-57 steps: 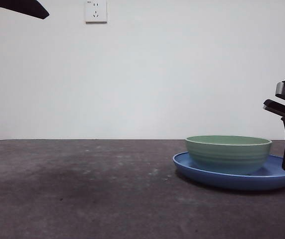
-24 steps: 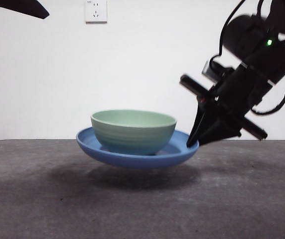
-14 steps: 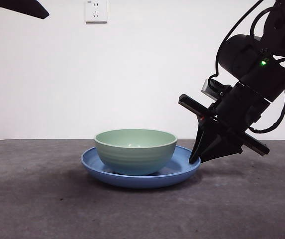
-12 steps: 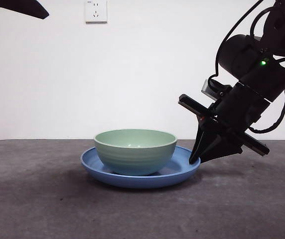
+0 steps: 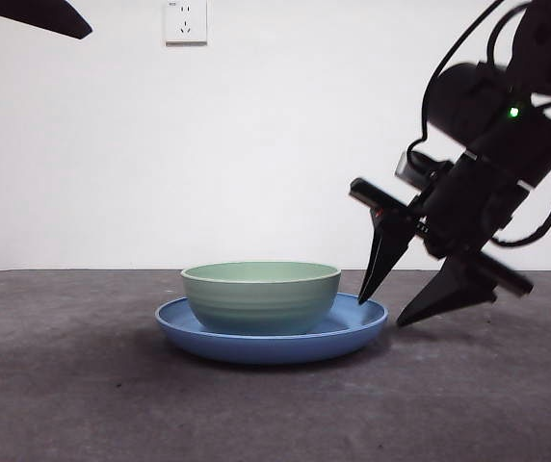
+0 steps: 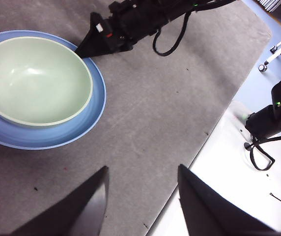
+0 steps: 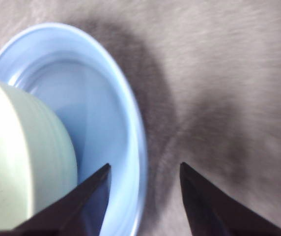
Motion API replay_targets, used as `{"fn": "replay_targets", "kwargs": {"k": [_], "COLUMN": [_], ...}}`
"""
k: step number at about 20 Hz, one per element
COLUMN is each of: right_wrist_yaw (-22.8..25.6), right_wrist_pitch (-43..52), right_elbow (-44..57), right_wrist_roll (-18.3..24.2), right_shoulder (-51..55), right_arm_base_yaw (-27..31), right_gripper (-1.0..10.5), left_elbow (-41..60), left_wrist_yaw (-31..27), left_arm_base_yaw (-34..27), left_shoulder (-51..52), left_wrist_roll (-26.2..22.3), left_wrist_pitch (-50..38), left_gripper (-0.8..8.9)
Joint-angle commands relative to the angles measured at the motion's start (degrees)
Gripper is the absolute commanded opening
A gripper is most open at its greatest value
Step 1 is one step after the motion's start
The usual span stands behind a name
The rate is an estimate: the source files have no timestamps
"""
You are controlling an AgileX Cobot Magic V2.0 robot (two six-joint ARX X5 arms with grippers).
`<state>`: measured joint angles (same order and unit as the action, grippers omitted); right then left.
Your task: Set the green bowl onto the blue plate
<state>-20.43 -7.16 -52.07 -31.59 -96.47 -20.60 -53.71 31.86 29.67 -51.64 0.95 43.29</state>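
Observation:
The green bowl (image 5: 260, 294) sits upright inside the blue plate (image 5: 353, 327), which lies flat on the dark table near the middle. My right gripper (image 5: 381, 310) is open, one jaw over the plate's right rim and the other outside it, holding nothing. The right wrist view shows the plate (image 7: 106, 98), the bowl (image 7: 22, 147) and the open right gripper (image 7: 144, 166) straddling the rim. My left gripper (image 6: 141, 169) is open and empty, high above the table; its view shows the bowl (image 6: 35, 81), the plate (image 6: 94, 118) and the right gripper (image 6: 84, 49).
A white wall socket (image 5: 185, 21) is on the wall behind. The left arm shows as a black tip (image 5: 35, 14) at the top left. The left wrist view shows the table's edge (image 6: 199, 147), with floor and equipment beyond it.
The right gripper carried the plate, with the bowl on it, from the right to the middle and set it down. Its jaws have now opened and let go of the rim.

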Motion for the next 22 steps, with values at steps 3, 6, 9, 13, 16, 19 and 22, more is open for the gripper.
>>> {"fn": "replay_targets", "kwargs": {"k": [3,6,9,13,16,19,22], "right_wrist_yaw": [3.0,2.3,-0.7,-4.0,-6.6,-8.7,-9.9], "right_wrist_pitch": [-3.8,-8.7,-14.7,-25.1,-31.6,-37.9,-42.8], "right_elbow": [-1.1,-1.1,-1.1,-1.1,-1.1,-1.1,-1.1], "right_wrist_roll": [4.3,9.5,14.3,18.7,20.7,22.6,23.9], "right_shoulder": [8.6,16.9,25.5,34.5,38.6,42.0,44.4], "right_arm_base_yaw": [0.1,0.0,0.0,-0.1,-0.4,-0.6,-1.0], "right_gripper": [2.3,2.3,2.3,2.3,2.3,2.3,2.3], "left_elbow": [-0.5,-0.5,-0.5,-0.5,-0.5,-0.5,-0.5], "left_wrist_yaw": [0.3,0.3,0.3,0.3,0.3,0.3,0.3], "left_arm_base_yaw": [0.3,0.3,0.3,0.3,0.3,0.3,0.3], "left_shoulder": [-0.4,-0.4,-0.4,-0.4,-0.4,-0.4,-0.4], "left_wrist_roll": [-0.5,-0.5,-0.5,-0.5,-0.5,-0.5,-0.5], "left_wrist_pitch": [-0.4,-0.6,-0.9,-0.9,-0.9,-0.9,-0.9], "left_gripper": [2.25,2.26,2.26,2.25,2.26,2.25,2.25]}}
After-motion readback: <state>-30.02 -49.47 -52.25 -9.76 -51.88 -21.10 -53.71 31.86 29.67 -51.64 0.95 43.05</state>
